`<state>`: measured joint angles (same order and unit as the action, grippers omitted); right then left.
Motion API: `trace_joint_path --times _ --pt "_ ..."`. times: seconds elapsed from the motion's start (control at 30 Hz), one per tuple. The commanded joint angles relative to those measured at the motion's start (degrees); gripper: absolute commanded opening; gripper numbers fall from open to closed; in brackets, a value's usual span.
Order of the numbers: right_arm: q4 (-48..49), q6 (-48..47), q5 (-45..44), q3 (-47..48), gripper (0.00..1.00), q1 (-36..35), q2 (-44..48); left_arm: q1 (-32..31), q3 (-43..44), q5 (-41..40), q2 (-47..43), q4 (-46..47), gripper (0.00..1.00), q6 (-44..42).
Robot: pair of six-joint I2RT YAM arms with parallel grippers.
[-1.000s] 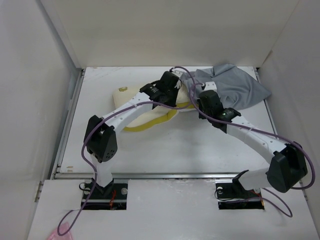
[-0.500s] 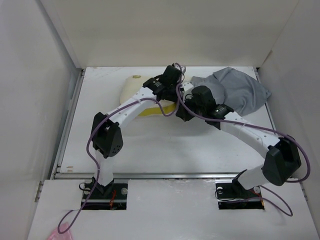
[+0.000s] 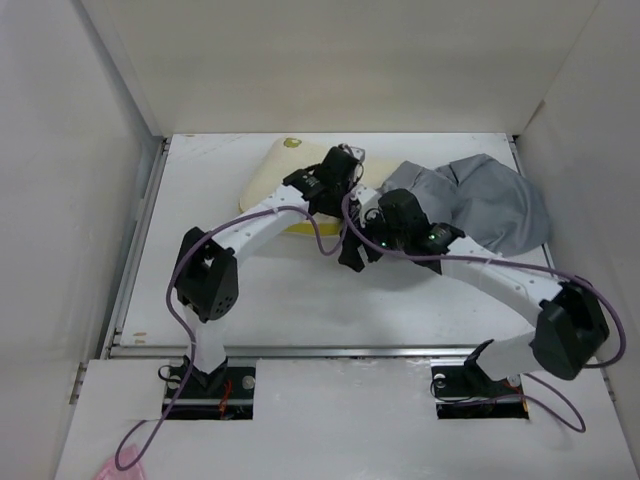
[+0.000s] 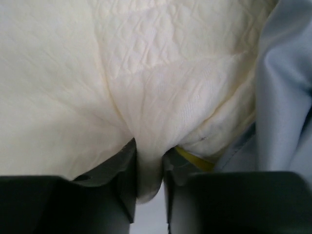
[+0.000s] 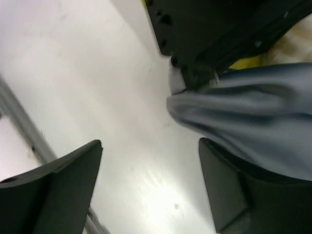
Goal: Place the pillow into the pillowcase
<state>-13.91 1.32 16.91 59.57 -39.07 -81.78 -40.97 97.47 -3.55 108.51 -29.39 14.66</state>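
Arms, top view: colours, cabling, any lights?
Both arms: white link shells, black joint housings and wrists. A purple cable loops along the left arm and the right arm. Small green lights show on the right wrist. Jaws are dark grey, blocky.

pillow [image 3: 266,175] now lies farther back, less yellow edge showing | pillowcase [image 3: 490,205] bulges rounder at the right | right gripper [image 3: 350,255] now nearer and further left

Bright, even light, soft shadows; right wrist view blurred (the pillowcase [image 5: 253,97] smears most).
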Motion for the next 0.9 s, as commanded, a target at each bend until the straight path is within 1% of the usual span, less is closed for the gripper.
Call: trace_joint_path --times 0.0,0.03,0.07,0.1,0.13,0.23,0.27,0.3,0.37,0.4,0.43,0.47,0.5,0.53,0.57,0.6,0.63,0.67,0.7,0.73,0.77,0.87 --pt "2.2 -5.5 0.1 0.0 0.88 -5.9 13.1 -1.0 -5.8 -2.8 -4.7 2.9 0.22 3.4" --pt "1.0 -2.5 -2.7 0.0 0.96 -5.9 14.8 -1.0 -7.6 -2.8 -7.2 2.9 0.38 3.5" --pt "-0.1 -1.6 -6.9 0.0 1.0 -5.9 16.2 -1.0 -9.1 -2.8 -8.5 2.9 0.54 4.1" --pt "-2.8 -1.0 -8.8 0.0 1.0 -5.9 17.3 -1.0 -11.6 -2.8 -9.6 3.7 1.0 4.6" --pt "-4.1 0.9 -11.1 0.0 1.0 -5.9 18.7 -1.0 -12.2 -3.4 -10.5 3.7 1.0 4.6" --pt "-8.2 2.8 -19.5 2.2 1.0 -5.9 19.3 -1.0 -12.2 -5.1 -12.3 3.2 1.0 5.1" --pt "-8.8 5.2 -22.1 2.8 1.0 -5.9 19.3 -0.2 -11.4 -5.1 -12.3 3.2 1.0 5.1" --pt "-9.6 6.1 -26.7 3.6 1.0 -5.9 18.6 1.2 -10.5 -5.1 -11.6 3.2 1.0 4.3" --pt "-12.9 9.5 -32.1 7.2 1.0 -5.9 15.7 2.9 -6.8 -5.8 -10.0 3.2 1.0 3.3" --pt "-14.1 10.5 -34.5 8.7 1.0 -5.9 14.4 4.6 -5.2 -5.9 -7.5 3.7 1.0 1.1" --pt "-15.3 11.6 -38.1 11.6 1.0 -3.9 12.9 5.3 -3.0 -5.9 -5.5 3.7 1.0 0.2" --pt "-17.2 12.1 -38.2 13.1 1.0 -2.3 9.7 6.1 4.0 -5.9 -3.1 2.6 1.0 -0.8" --pt "-17.9 14.3 -38.2 14.7 1.0 -0.4 8.1 6.7 8.1 -5.2 2.6 1.5 1.0 -2.0" --pt "-18.4 14.9 -34.5 16.2 1.0 4.1 6.6 7.8 12.6 -5.1 5.8 -1.0 1.0 -4.6" --pt "-18.4 14.9 -32.5 18.7 1.0 6.4 5.0 8.4 21.9 -4.6 9.0 -2.1 1.0 -5.9" --pt "-19.1 15.7 -31.2 20.0 0.99 8.5 2.0 8.4 26.0 -4.1 12.0 -2.7 1.0 -7.6" --pt "-19.1 15.7 -30.4 22.2 0.97 11.4 0.6 9.8 33.0 -4.1 17.4 -3.3 1.0 -10.1" --pt "-19.7 15.7 -30.4 23.5 0.97 12.4 -0.8 10.3 35.7 -4.1 19.7 -3.3 1.0 -10.2" --pt "-20.4 15.7 -30.4 24.4 0.97 13.2 -3.5 10.3 37.2 -1.0 21.6 -2.7 1.0 -15.0" --pt "-21.0 14.5 -31.0 25.5 0.97 13.2 -5.0 11.1 38.1 0.8 23.8 -2.1 1.0 -17.4" --pt "-21.7 14.5 -31.6 26.5 0.97 14.1 -6.2 11.6 38.1 2.5 23.9 -0.2 1.0 -19.9" --pt "-23.9 13.3 -32.2 29.7 0.97 16.0 -10.8 11.6 34.3 8.1 25.2 1.3 1.0 -28.6"
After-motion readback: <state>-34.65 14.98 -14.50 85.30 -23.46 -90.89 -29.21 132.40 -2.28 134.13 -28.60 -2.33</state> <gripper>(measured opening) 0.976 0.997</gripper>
